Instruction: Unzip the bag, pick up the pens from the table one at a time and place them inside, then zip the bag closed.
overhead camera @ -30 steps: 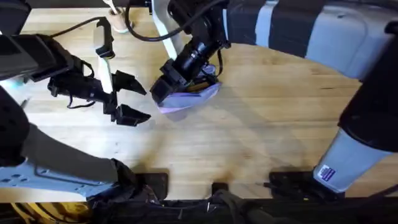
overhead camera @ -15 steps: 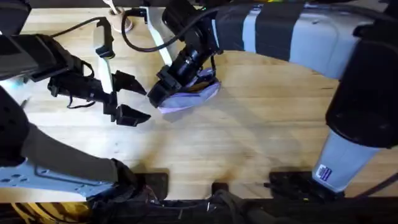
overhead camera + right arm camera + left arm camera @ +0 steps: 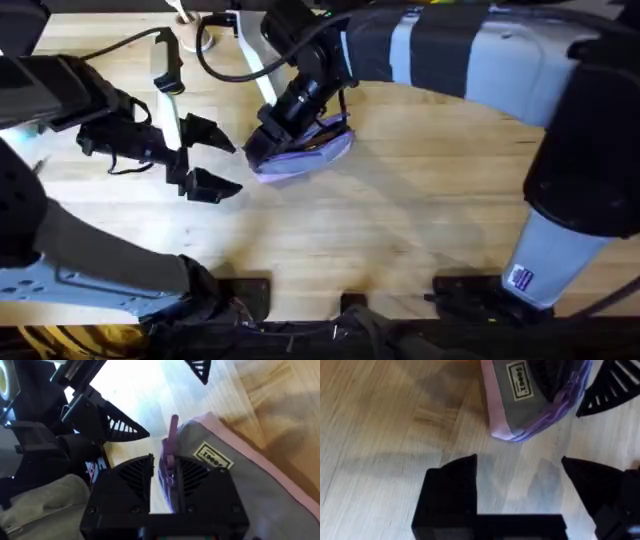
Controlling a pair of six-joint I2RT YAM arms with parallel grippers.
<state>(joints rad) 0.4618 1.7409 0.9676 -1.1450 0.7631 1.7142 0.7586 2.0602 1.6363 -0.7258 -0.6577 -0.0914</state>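
R end effector (image 3: 167,472) closing on bag (image 3: 305,155) zip pull.

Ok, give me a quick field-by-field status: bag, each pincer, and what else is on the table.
bag: purple pouch lying on the table, a small label on its grey side
right pincer: at the end of the bag, closing on the purple zip pull
left pincer: open, above bare wood beside the bag, holding nothing
far edge: small cup with white sticks
pens: cannot tell where they are
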